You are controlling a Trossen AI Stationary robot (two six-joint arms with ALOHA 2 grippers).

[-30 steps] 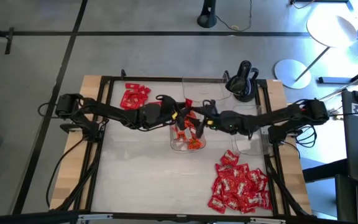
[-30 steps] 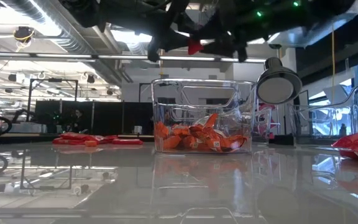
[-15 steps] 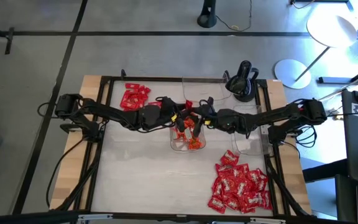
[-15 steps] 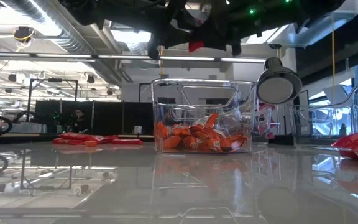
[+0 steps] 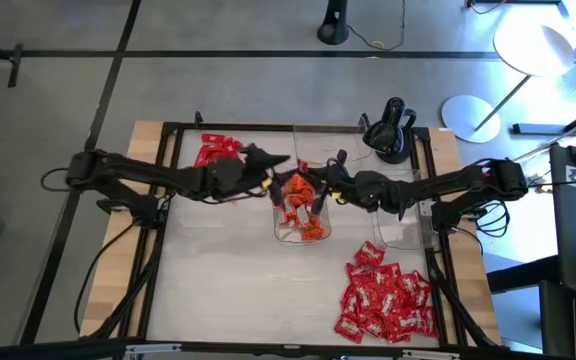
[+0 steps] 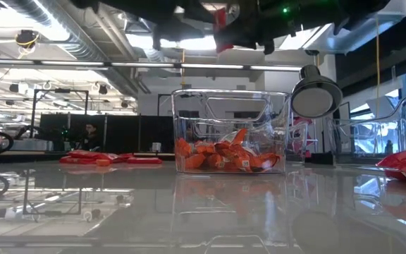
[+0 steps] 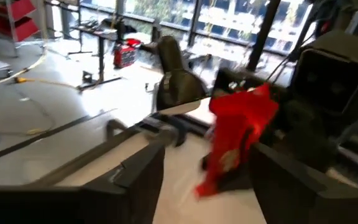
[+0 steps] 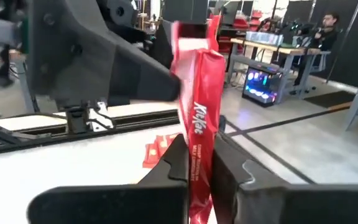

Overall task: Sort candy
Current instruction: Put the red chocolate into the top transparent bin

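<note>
Here we see the right claw [image 8: 194, 163] clamped on a flat red wrapped sweet with white lettering [image 8: 199, 118], which stands upright between its two dark fingers [image 8: 173, 163]. In the high view this claw [image 5: 326, 188] is held above the far end of a clear rectangular plastic tray [image 5: 302, 236] at the middle of the pale tabletop [image 5: 218, 280]. That tray holds a heap of small orange wrapped sweets [image 5: 308, 222], seen through its wall in the low view [image 6: 225, 156].

The left claw [image 5: 268, 162] sits just beside the tray's far left corner, its jaws apart and holding nothing. From its wrist camera we look between its own spread fingers [image 7: 143, 174] at the red sweet [image 7: 236, 138] gripped by the other arm.

Near the far left of the tabletop lies a small pile of plain red wrapped sweets [image 5: 213, 153]. At the near right lies a much larger heap of red sweets with white marks [image 5: 386, 300]. A second clear tray [image 5: 400, 232] stands to the right of the middle one, under the right arm. A black stand [image 5: 390, 130] sits at the far edge.

In the right wrist view a person [image 8: 328, 25] sits at a desk in the room beyond.
</note>
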